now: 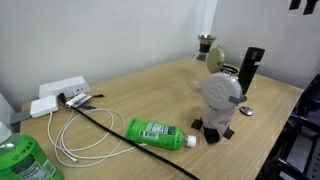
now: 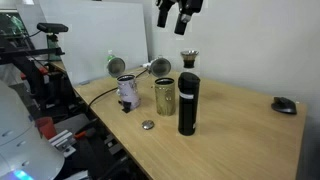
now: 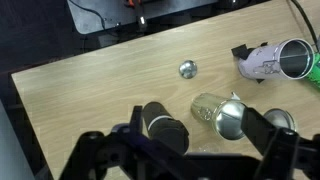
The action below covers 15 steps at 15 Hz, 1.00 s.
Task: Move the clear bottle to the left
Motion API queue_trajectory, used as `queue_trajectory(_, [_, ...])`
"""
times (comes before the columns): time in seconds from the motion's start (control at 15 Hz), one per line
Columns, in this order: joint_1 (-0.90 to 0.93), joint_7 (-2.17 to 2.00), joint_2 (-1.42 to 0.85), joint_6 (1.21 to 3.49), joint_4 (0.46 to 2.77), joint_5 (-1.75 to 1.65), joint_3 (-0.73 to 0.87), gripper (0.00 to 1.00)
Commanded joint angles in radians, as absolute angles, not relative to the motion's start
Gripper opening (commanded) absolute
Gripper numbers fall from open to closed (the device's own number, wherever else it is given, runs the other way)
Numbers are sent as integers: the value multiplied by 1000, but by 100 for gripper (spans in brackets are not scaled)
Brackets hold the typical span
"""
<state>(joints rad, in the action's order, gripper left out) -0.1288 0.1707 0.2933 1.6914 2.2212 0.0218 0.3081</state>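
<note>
Well beneath my claw (image 2: 174, 18) the clear bottle (image 2: 187, 57) stands upright behind a black tumbler (image 2: 187, 105). My fingers (image 3: 275, 148) are spread wide, holding nothing.

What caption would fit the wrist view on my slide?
Open gripper above a wooden table, a black cylinder and a shiny can below it, a small metal disc beyond.

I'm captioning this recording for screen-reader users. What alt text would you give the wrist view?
Top-down view of a wooden table, with the open tool at the bottom edge hovering over a black cylinder and an olive can side by side. Farther off are a small metal disc and a pale purple canister.
</note>
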Motion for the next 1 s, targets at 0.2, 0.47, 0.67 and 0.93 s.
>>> queue_trajectory(0.2, [-155, 177, 290, 1689, 2219, 28, 285, 100])
queue_trajectory(0.47, [-155, 177, 290, 1689, 2219, 28, 285, 100])
queue_trajectory(0.67, [-136, 160, 259, 1764, 2204, 40, 258, 100])
queue_trajectory(0.93, [-88, 139, 166, 1945, 2151, 83, 183, 100])
